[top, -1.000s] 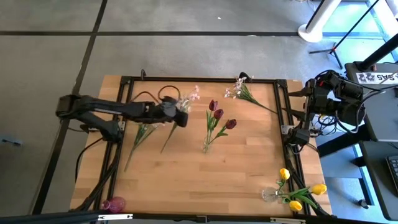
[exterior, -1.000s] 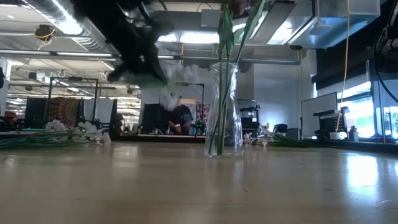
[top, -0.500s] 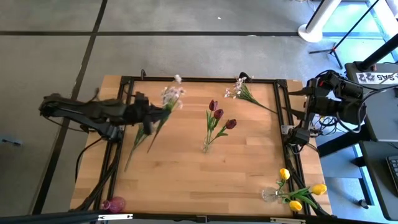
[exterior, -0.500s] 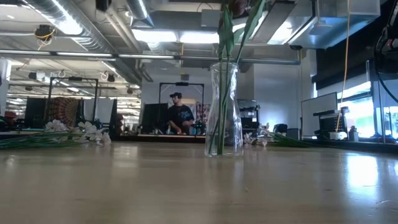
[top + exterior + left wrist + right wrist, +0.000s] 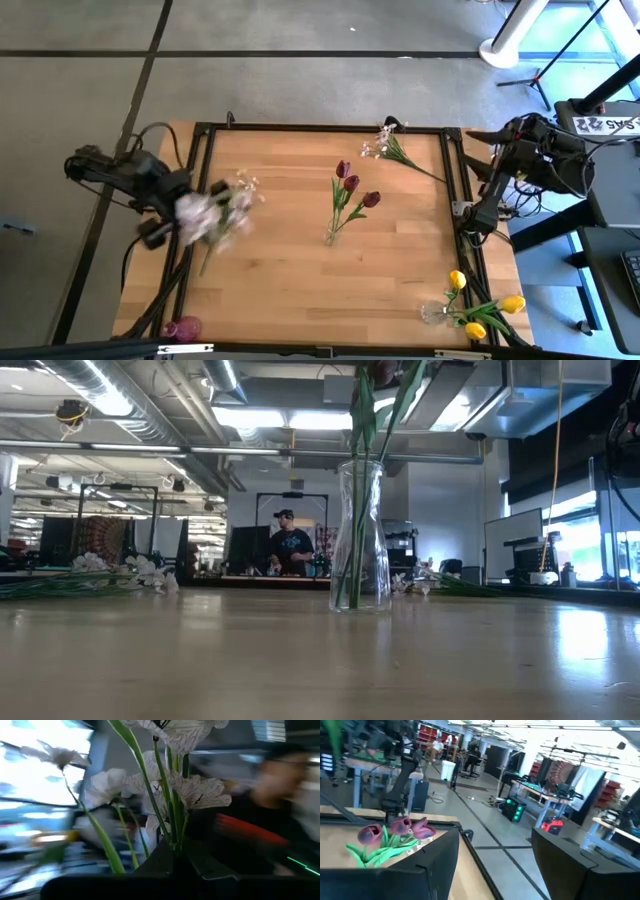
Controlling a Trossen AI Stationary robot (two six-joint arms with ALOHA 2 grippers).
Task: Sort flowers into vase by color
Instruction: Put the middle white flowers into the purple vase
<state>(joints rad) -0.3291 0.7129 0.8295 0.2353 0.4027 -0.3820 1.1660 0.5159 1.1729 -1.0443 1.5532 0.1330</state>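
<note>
Two arms show from above: the left pincer [image 5: 205, 215] grasps a white-pink spray [image 5: 232, 203] over the tabletop's [image 5: 300, 270] left edge; the right pincer [image 5: 478, 137] waits off the right edge, released. Low down, a vase [image 5: 360, 535] holds stems. Left wrist: blossoms [image 5: 192, 787] rise from clenched fingers.

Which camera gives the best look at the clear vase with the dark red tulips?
The low view: the clear vase stands upright, side-on, its whole glass body and the stems inside visible. The high view looks down on it, so only its small base shows beneath the dark red tulips. Neither wrist view shows the vase.
</note>
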